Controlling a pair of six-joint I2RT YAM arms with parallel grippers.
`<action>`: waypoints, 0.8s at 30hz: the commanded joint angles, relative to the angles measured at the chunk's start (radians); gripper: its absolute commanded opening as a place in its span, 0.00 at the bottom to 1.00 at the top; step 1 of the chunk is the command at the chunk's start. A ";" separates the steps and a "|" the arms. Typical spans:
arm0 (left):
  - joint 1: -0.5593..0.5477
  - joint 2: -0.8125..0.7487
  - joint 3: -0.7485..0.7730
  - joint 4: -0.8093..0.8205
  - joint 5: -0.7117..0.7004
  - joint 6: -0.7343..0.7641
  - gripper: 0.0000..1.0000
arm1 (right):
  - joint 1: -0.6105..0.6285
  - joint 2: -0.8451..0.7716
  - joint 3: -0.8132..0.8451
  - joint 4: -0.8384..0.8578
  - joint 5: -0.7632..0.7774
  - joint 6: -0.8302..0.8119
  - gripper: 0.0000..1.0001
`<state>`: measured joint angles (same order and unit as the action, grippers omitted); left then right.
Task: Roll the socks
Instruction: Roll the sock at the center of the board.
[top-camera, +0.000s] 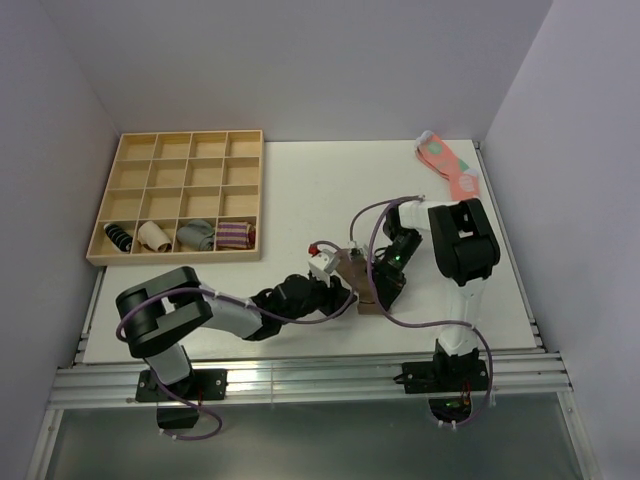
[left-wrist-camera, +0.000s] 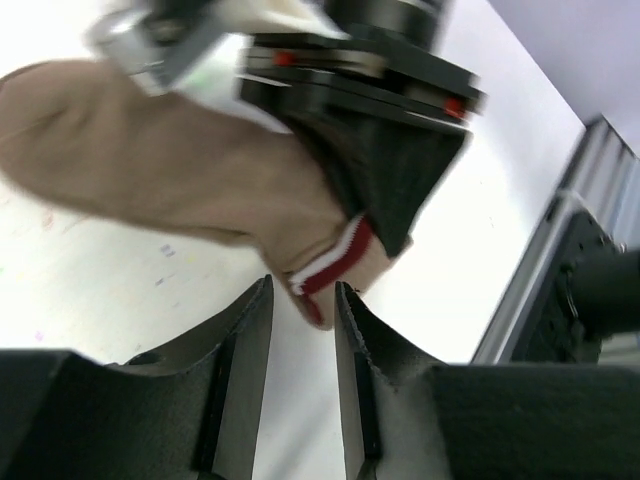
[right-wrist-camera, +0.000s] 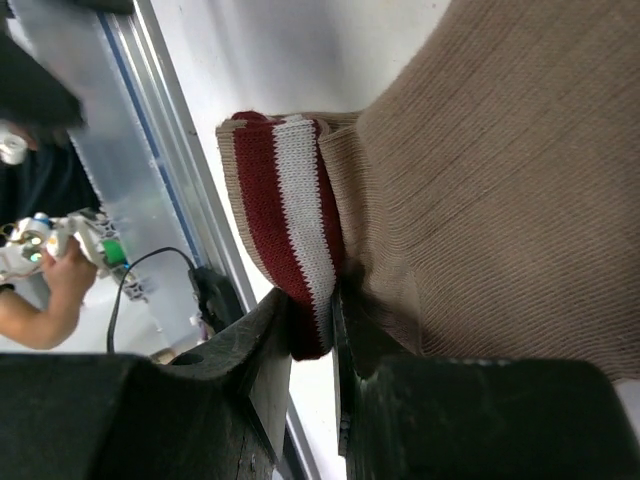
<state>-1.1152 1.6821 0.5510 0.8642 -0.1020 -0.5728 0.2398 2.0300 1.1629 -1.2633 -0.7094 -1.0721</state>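
The tan-brown sock (top-camera: 353, 270) lies on the white table between my two arms, its dark red and white striped cuff toward the front edge. My right gripper (top-camera: 381, 290) comes down on it from the right and is shut on the cuff (right-wrist-camera: 285, 200) in the right wrist view (right-wrist-camera: 312, 300); the tan body (right-wrist-camera: 500, 180) spreads to the right. My left gripper (top-camera: 345, 293) is open; in the left wrist view (left-wrist-camera: 303, 290) the cuff's tip (left-wrist-camera: 335, 262) lies beyond its fingertips without being pinched. The sock body (left-wrist-camera: 170, 170) stretches left.
A wooden compartment tray (top-camera: 170, 257) stands at the back left with small sock bundles, among them a grey one (top-camera: 195, 235) and a purple-striped one (top-camera: 235, 235). A coral-pink sock (top-camera: 448, 165) lies at the back right corner. The metal rail (top-camera: 300, 375) runs along the front edge.
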 joint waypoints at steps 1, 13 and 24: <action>-0.006 0.039 0.046 0.076 0.157 0.152 0.37 | -0.010 0.024 0.043 -0.067 -0.007 -0.005 0.15; -0.006 0.179 0.155 0.045 0.249 0.249 0.47 | -0.011 0.079 0.104 -0.100 -0.015 0.029 0.15; -0.005 0.254 0.197 0.035 0.285 0.260 0.44 | -0.011 0.078 0.112 -0.104 -0.018 0.041 0.15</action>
<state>-1.1160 1.9053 0.7124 0.8730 0.1364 -0.3389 0.2348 2.1136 1.2449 -1.3342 -0.7086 -1.0367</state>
